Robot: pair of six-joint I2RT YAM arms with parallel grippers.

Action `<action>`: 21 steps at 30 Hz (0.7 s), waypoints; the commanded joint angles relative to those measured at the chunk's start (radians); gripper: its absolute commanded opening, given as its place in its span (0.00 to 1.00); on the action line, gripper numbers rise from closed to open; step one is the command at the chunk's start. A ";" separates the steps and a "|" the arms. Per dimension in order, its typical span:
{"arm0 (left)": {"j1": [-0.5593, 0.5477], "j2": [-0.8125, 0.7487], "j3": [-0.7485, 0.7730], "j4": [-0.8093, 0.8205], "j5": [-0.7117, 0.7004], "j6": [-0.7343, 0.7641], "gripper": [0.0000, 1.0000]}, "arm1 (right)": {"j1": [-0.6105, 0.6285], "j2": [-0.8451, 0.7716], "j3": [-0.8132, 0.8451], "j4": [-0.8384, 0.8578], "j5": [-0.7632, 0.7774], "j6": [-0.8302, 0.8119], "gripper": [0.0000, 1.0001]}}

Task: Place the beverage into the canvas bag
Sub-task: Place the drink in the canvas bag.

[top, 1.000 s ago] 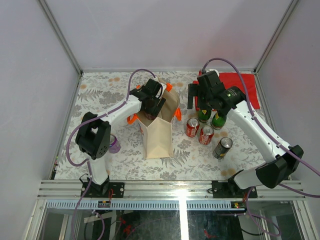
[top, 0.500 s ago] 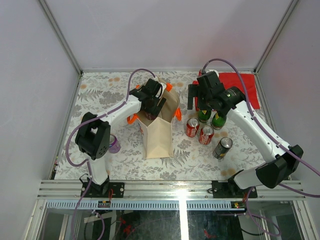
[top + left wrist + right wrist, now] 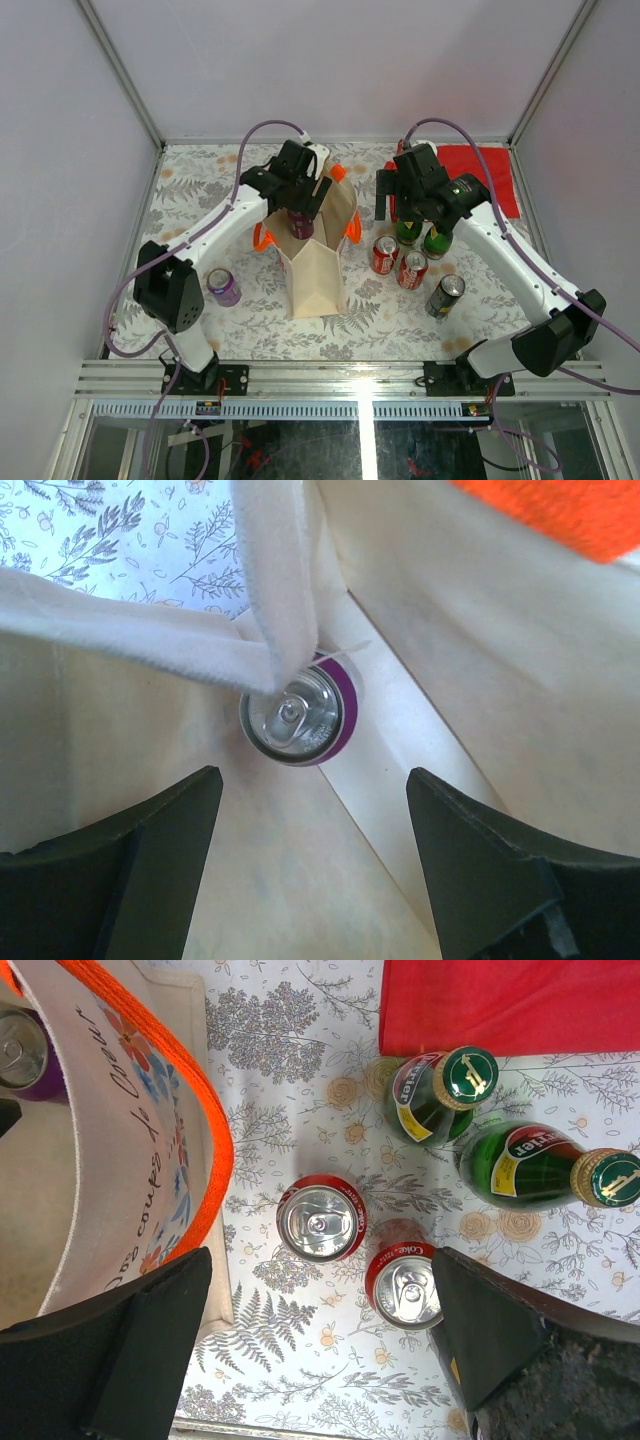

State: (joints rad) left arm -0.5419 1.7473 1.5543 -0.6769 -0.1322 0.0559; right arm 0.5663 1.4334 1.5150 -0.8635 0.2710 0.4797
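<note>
The beige canvas bag (image 3: pixel 318 270) with orange handles (image 3: pixel 352 230) stands open in the middle of the table. A purple can (image 3: pixel 298 718) stands upright on the bag's floor; it also shows in the top view (image 3: pixel 301 223) and the right wrist view (image 3: pixel 22 1055). My left gripper (image 3: pixel 298 200) hangs over the bag's mouth, open and empty (image 3: pixel 315 830), above the can and apart from it. My right gripper (image 3: pixel 405 210) is open and empty (image 3: pixel 320 1330), above two red cola cans (image 3: pixel 321 1219) (image 3: pixel 404 1284) to the right of the bag (image 3: pixel 110 1160).
Two green bottles (image 3: pixel 407 230) (image 3: pixel 437 240) stand under my right wrist. A dark can (image 3: pixel 445 295) stands further forward. A second purple can (image 3: pixel 223 287) stands left of the bag. A flat red cloth (image 3: pixel 490 175) lies at the back right.
My left gripper has lifted up and back out of the bag, and its elbow has swung left, uncovering the purple can on the table. The right arm has not moved.
</note>
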 commanded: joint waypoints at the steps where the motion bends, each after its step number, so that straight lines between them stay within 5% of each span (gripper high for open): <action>1: -0.006 -0.061 0.050 -0.030 0.068 -0.030 0.75 | -0.007 -0.028 0.004 0.013 0.004 -0.009 0.99; 14: 0.008 -0.302 0.133 0.015 0.083 -0.029 0.78 | -0.008 0.011 0.111 -0.030 0.015 -0.006 0.99; 21: 0.227 -0.329 0.157 -0.067 0.127 -0.101 0.79 | -0.026 0.065 0.197 -0.060 -0.013 -0.085 0.99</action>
State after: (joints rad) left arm -0.4416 1.4067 1.6924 -0.7025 -0.0177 0.0147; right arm 0.5579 1.4727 1.6413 -0.9016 0.2710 0.4507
